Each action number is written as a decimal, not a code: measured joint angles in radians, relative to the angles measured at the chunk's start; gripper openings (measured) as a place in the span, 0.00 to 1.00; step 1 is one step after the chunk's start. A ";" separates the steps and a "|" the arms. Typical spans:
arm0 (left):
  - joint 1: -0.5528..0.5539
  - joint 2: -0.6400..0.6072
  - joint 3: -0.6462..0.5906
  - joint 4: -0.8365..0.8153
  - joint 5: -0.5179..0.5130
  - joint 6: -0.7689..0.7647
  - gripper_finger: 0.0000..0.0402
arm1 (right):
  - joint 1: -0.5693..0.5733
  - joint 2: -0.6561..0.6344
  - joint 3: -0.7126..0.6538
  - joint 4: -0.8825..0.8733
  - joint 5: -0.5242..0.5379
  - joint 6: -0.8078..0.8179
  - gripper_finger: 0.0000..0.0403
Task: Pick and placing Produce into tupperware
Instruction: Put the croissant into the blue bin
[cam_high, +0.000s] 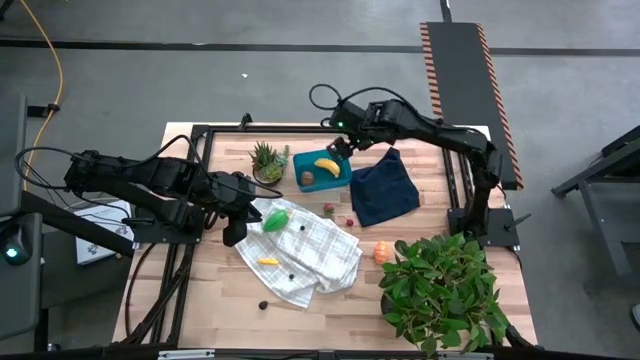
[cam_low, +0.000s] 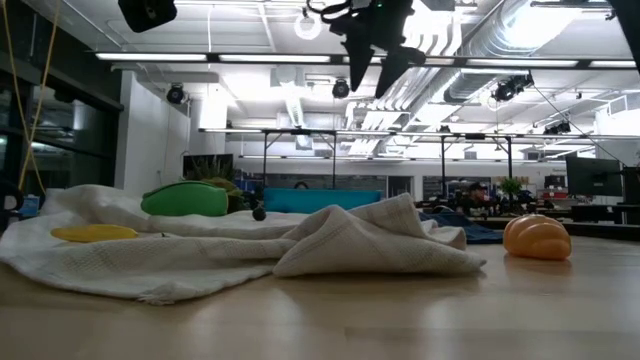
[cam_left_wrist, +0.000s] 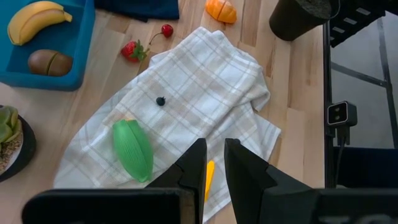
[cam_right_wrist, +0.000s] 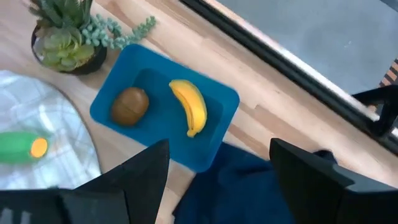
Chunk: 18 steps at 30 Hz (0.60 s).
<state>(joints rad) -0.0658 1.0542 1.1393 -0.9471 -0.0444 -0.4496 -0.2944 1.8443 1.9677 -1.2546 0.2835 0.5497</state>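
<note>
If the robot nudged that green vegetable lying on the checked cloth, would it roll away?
The green vegetable looks smooth and rounded, so it would probably roll sideways. The rumpled checked cloth under it would likely slow it. It looks like hard, light plastic, so it may slip between fingers.

open-plan lab, exposed ceiling ducts (cam_low: 520, 40)

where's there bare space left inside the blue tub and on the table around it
Inside the tupperware, the banana and brown piece fill the middle; its corners are bare. Bare wood lies along the table's front edge, below the checked cloth. It is crowded between the small potted plant, tub and navy cloth.
</note>
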 joint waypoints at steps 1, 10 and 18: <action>0.000 0.000 0.000 0.000 0.000 0.000 0.12 | 0.006 -0.021 -0.031 0.004 0.003 0.010 0.66; 0.000 0.000 0.000 0.000 -0.009 0.001 0.12 | 0.034 -0.381 -0.538 0.304 -0.064 0.202 0.66; 0.000 0.000 0.000 0.001 -0.013 0.005 0.12 | 0.103 -0.601 -0.800 0.448 -0.101 0.398 0.66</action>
<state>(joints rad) -0.0658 1.0542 1.1393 -0.9463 -0.0574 -0.4442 -0.1910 1.2429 1.1680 -0.8066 0.1830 0.9479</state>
